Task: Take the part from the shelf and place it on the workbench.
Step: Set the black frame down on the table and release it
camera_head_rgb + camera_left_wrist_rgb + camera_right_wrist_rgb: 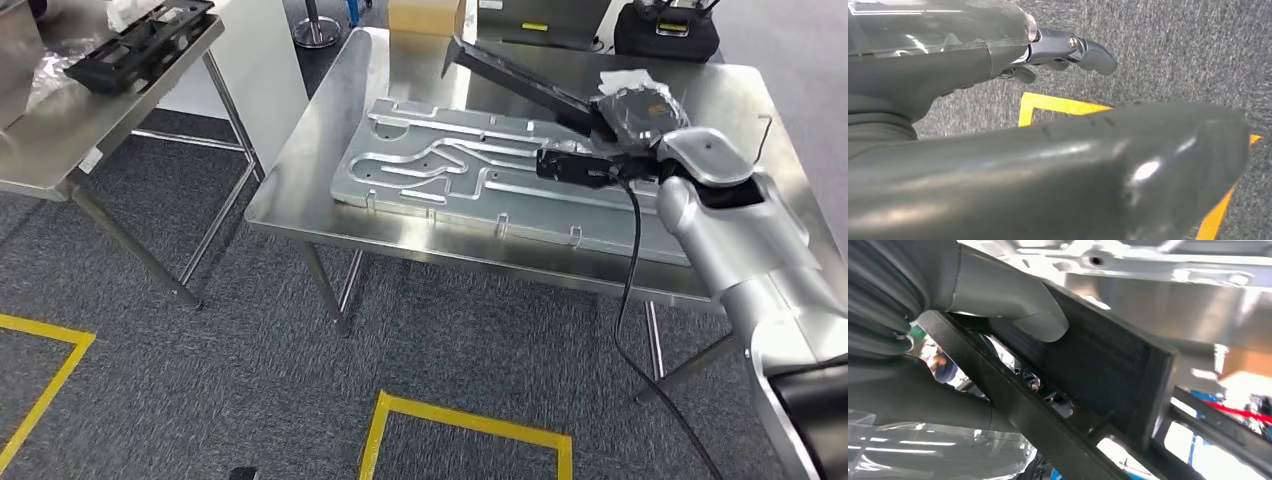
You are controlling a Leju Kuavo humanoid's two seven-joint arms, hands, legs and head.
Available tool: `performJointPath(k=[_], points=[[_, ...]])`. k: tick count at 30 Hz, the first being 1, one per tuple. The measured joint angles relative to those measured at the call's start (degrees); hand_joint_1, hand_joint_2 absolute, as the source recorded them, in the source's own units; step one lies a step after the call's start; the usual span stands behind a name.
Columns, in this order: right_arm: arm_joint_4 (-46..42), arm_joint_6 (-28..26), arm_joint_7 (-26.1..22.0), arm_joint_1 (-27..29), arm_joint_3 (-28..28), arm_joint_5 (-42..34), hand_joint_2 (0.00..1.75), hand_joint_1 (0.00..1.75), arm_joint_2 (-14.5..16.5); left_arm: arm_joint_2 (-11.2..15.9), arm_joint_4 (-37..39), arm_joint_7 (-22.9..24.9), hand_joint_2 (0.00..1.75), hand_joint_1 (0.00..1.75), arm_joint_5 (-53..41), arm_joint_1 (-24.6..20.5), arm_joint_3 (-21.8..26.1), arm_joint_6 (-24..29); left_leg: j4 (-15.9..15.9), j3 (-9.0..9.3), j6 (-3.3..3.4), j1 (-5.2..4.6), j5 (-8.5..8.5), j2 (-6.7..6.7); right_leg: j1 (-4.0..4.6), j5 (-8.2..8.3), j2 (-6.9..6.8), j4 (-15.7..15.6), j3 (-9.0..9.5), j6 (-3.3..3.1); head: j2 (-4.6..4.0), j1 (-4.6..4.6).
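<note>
**Part held over the tabletop, not yet set down**

The right robot hand [612,128] is clamped on the black part [520,82]; the right wrist view shows the thumb [1013,310] pressed on the part's flat face. The part is a long black frame, held tilted, its far end raised above the steel tabletop [300,180]. It hangs over the large silver stamped panel [470,170] that lies flat on that surface. Whether its lower end touches anything cannot be told.

The left robot hand [1058,52] hangs over the grey carpet [1173,45] near a yellow floor line [1058,105], fingers partly curled, holding nothing.

Assessment: retrieval appears complete and the part is at the workbench. Lowering, release and withdrawal remain. A second table [60,150] carrying a similar black frame [140,45] stands to the left.
</note>
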Motion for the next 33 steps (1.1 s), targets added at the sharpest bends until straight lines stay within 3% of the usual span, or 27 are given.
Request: performJointPath(k=[2, 3, 5, 7, 8, 9, 11, 13, 14, 17, 18, 21, 22, 23, 24, 25, 26, 27, 30, 33], points=[[-0.3, 0.0, 0.0, 0.2, 0.0, 0.5, 1.75, 1.75, -0.1, 0.1, 0.0, 0.0, 0.00, 0.00, 0.0, 0.0, 0.0, 0.0, 2.5, -0.81, -0.53, 0.06, -0.12, 0.23, -0.25, -0.42, 0.10, -0.2, 0.83, -0.74, 0.01, -0.02], [-0.4, 0.0, 0.0, 0.2, -0.1, 0.7, 1.75, 1.75, -0.1, 0.1, 0.0, 0.0, 0.00, 0.00, 0.0, 0.0, 0.0, 0.0, 5.1, -2.30, -0.78, 0.13, -0.53, 0.36, -0.34, -0.74, 0.14, -0.2, 1.29, -1.02, 0.00, -0.02], [-0.6, 0.0, 0.0, 0.5, -0.1, 1.3, 1.75, 1.75, -0.2, 0.1, 0.0, 0.0, 0.00, 0.00, -0.1, -0.1, 0.0, 0.0, 12.3, -7.01, -1.22, 0.25, -2.68, 0.55, -0.34, -1.62, 0.26, -0.3, 2.17, -1.39, 0.00, -0.03], [-0.5, 0.1, -0.2, 1.3, -0.1, 1.8, 1.75, 1.75, -0.2, 0.1, 0.0, -0.1, 0.00, 0.00, -0.1, 0.0, 0.0, -0.1, 16.5, -10.95, -1.37, 0.28, -5.52, 0.56, -0.26, -2.75, 0.41, -0.3, 3.46, -1.48, 0.00, -0.03], [-0.5, 0.2, -0.3, 1.7, -0.1, 1.9, 1.75, 1.75, -0.2, 0.1, 0.0, -0.1, 0.00, 0.00, -0.1, 0.1, 0.0, -0.1, 16.1, -11.83, -1.24, 0.27, -5.71, 0.56, -0.19, -3.38, 0.46, -0.3, 4.25, -1.46, 0.00, -0.03], [-0.5, 0.2, -0.3, 2.0, -0.1, 2.1, 1.75, 1.75, -0.2, 0.1, 0.0, -0.1, 0.00, 0.00, -0.1, 0.1, 0.0, -0.1, 13.9, -11.91, -0.95, 0.22, -4.44, 0.56, -0.10, -3.97, 0.50, -0.3, 5.09, -1.44, 0.00, -0.03], [-0.5, 0.2, -0.3, 2.3, -0.1, 2.2, 1.75, 1.75, -0.2, 0.3, 0.0, -0.1, 0.00, 0.00, -0.1, 0.2, 0.1, -0.1, 6.3, -10.87, -0.13, -0.08, 2.19, 0.55, 0.14, -5.12, 0.55, -0.2, 6.52, -1.28, -0.01, -0.03], [-0.4, 0.3, -0.3, 2.3, -0.1, 2.2, 1.75, 1.75, -0.2, 0.5, 0.0, -0.1, 0.00, 0.00, -0.1, 0.3, 0.1, -0.1, 1.0, -9.94, 0.58, -0.45, 7.21, 0.53, 0.34, -6.16, 0.73, -0.2, 7.30, -0.80, -0.01, -0.03], [-0.4, 0.4, -0.3, 2.4, -0.1, 2.2, 1.75, 1.75, -0.3, 0.5, 0.0, -0.1, 0.00, 0.00, -0.1, 0.3, 0.1, -0.1, 0.0, -9.76, 0.90, -0.56, 8.02, 0.53, 0.43, -6.45, 0.81, -0.1, 7.54, -0.49, -0.01, -0.02], [-0.5, 0.6, -0.4, 2.3, -0.5, 2.3, 1.75, 1.75, -0.4, 0.5, 0.0, -0.1, 0.00, 0.00, -0.1, 0.2, 0.1, -0.1, -0.5, -8.56, 1.78, -0.33, 7.90, 0.58, 0.35, -7.17, 0.71, 1.5, 7.45, 0.40, 0.00, -0.02], [-0.5, 0.8, -0.4, 2.2, -0.7, 2.3, 1.75, 1.75, -0.4, 0.4, 0.0, -0.1, 0.00, 0.00, -0.1, 0.1, 0.1, 0.0, -0.7, -8.12, 2.01, -0.22, 7.81, 0.60, 0.24, -7.93, 0.63, 3.6, 6.39, 0.71, 0.00, -0.03], [-0.2, 1.4, -0.7, 2.2, -1.0, 2.4, 1.75, 1.75, -0.4, 0.4, 0.0, -0.2, 0.00, 0.00, -0.1, -0.2, 0.2, 0.4, -0.7, -7.34, 2.48, -0.12, 7.08, 0.59, -0.30, -12.10, 0.46, 13.6, 0.21, 1.72, 0.00, -0.02], [-0.1, 1.6, -0.8, 2.4, -1.1, 2.4, 1.75, 1.75, -0.4, 0.4, 0.0, -0.3, 0.00, 0.00, 0.0, -0.3, 0.2, 0.5, -0.6, -7.12, 2.50, -0.08, 6.72, 0.52, -0.57, -12.71, 0.43, 15.5, -1.37, 2.05, 0.01, -0.02], [0.1, 1.8, -0.9, 2.5, -1.1, 2.4, 1.75, 1.75, -0.4, 0.4, 0.0, -0.4, 0.00, 0.00, 0.0, -0.3, 0.3, 0.6, -0.4, -6.88, 2.48, -0.01, 6.30, 0.40, -0.89, -11.93, 0.37, 15.3, -2.02, 2.40, 0.01, -0.02], [0.3, 1.8, -1.0, 2.6, -1.2, 2.4, 1.75, 1.75, -0.3, 0.4, 0.0, -0.4, 0.00, 0.00, -0.1, -0.3, 0.3, 0.6, 0.0, -6.66, 2.35, 0.10, 5.80, 0.28, -1.23, -9.84, 0.28, 13.1, -1.71, 2.76, 0.00, -0.02], [0.5, 1.8, -1.1, 2.6, -1.2, 2.4, 1.75, 1.75, -0.3, 0.4, 0.0, -0.5, 0.00, 0.00, -0.1, -0.3, 0.3, 0.6, 0.5, -6.48, 2.15, 0.21, 5.21, 0.17, -1.59, -6.93, 0.12, 9.4, -0.66, 3.20, 0.00, -0.02], [0.7, 1.8, -1.3, 2.6, -1.3, 2.5, 1.75, 1.75, -0.3, 0.4, 0.0, -0.5, 0.00, 0.00, -0.1, -0.2, 0.3, 0.6, 1.1, -6.45, 1.89, 0.21, 4.65, 0.06, -1.79, -4.83, -0.03, 6.0, 0.52, 3.69, 0.00, -0.02], [0.8, 1.8, -1.5, 2.6, -1.3, 2.5, 1.75, 1.75, -0.1, 0.4, 0.0, -0.5, 0.00, 0.00, -0.1, -0.3, 0.3, 0.6, 1.7, -6.54, 1.65, 0.16, 4.16, -0.03, -1.87, -3.47, -0.12, 3.4, 1.42, 3.72, 0.00, -0.06], [1.4, 1.8, -2.0, 3.1, -1.3, 3.1, 1.75, 1.75, 0.4, 0.4, 0.0, -0.7, 0.00, 0.00, -0.2, -0.5, 0.3, 0.5, 2.3, -6.88, 1.15, -0.12, 3.60, -0.15, -1.55, -3.28, -0.12, 1.6, 1.90, 2.67, 0.02, -0.19], [2.0, 1.8, -2.1, 3.4, -1.3, 3.6, 1.75, 1.75, 1.0, 0.4, 0.0, -0.7, 0.00, 0.00, -0.2, -0.4, 0.3, 0.5, 1.9, -6.74, 0.90, -0.12, 3.55, -0.01, -1.35, -3.40, 0.06, 1.6, 1.82, 2.38, 0.02, -0.20]])
